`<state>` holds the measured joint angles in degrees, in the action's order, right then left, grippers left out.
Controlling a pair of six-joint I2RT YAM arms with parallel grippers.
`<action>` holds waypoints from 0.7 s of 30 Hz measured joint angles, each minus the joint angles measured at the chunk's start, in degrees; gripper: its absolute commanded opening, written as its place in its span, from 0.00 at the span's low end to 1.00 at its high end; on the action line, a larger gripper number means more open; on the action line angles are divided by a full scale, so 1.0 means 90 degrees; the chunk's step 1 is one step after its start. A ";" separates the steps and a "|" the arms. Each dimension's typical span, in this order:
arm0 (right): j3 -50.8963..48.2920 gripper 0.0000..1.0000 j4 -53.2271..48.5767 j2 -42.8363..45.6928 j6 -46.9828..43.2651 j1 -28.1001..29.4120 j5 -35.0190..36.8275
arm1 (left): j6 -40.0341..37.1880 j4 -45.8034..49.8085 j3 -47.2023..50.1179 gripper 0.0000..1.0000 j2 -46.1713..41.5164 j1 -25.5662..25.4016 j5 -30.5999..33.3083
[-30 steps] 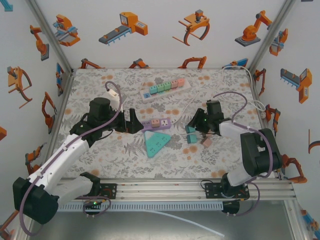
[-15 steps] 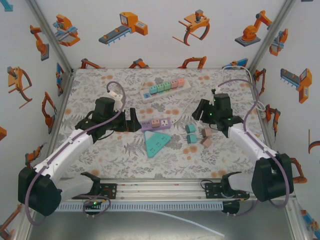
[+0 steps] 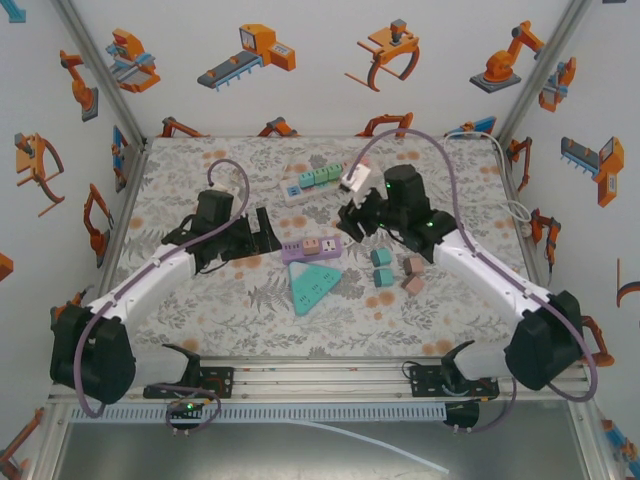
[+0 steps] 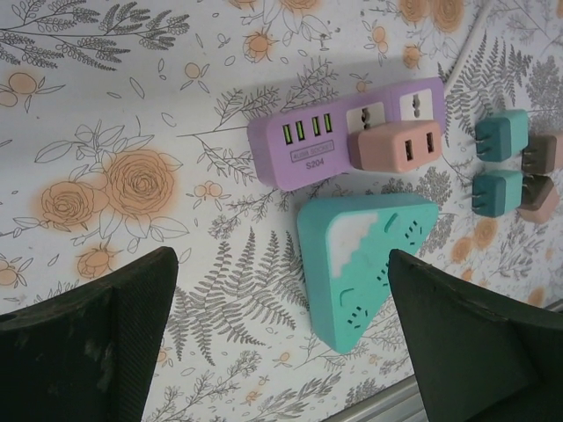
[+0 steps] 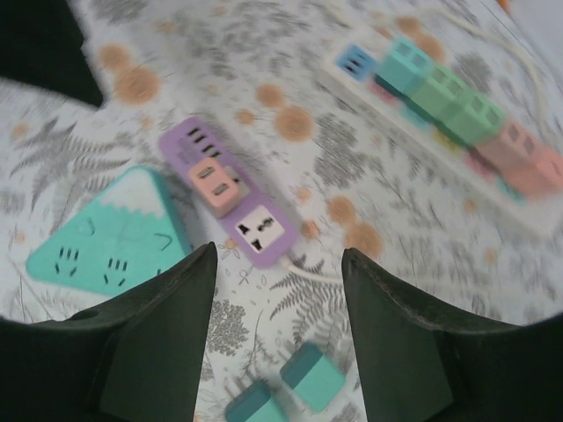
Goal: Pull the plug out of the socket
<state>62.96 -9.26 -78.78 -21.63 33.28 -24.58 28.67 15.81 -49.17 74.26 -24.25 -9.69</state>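
Right fingers (image 5: 158,352): partly open, nothing between them.
Right gripper (image 3: 352,218): has swung in from the loose plugs (image 3: 395,270) and now hangs above the purple strip (image 5: 224,198).
Left gripper (image 3: 262,236): open too, just beside the strip's USB end.
Pink plug (image 4: 394,149): still seated in the strip, so I'd say the pull hasn't begun.

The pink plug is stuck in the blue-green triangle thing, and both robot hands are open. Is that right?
Not quite. The pink plug is stuck in the purple power strip, not the triangle socket, which lies next to the strip with nothing in it. The left wrist view shows this. The left gripper and the right gripper are indeed both open.
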 measured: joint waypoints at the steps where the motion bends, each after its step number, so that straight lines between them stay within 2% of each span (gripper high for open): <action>1: 0.0146 0.56 -0.0141 -0.0202 -0.0483 0.0100 -0.0287 | 0.0027 -0.0036 -0.0046 0.94 0.0102 0.0015 0.0000; 5: 0.0627 0.57 -0.0648 -0.0959 -0.1855 0.0367 -0.0916 | 0.0095 -0.0189 -0.0299 0.92 0.0520 0.0078 0.0005; 9: 0.1214 0.56 -0.1173 -0.1792 -0.2742 0.0495 -0.1061 | 0.0160 -0.0403 -0.0488 0.88 0.0908 0.0143 0.0005; 14: 0.1780 0.54 -0.1501 -0.2662 -0.3194 0.0580 -0.1010 | 0.0282 -0.0593 -0.0758 0.79 0.1518 0.0209 -0.0053; 21: 0.2195 0.47 -0.1610 -0.3541 -0.3245 0.0648 -0.0984 | 0.0352 -0.0743 -0.1095 0.64 0.2305 0.0211 -0.0291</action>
<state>82.72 -23.75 -110.65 -50.83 39.11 -33.43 31.83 9.13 -59.02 95.00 -22.35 -12.32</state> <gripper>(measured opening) 0.499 0.676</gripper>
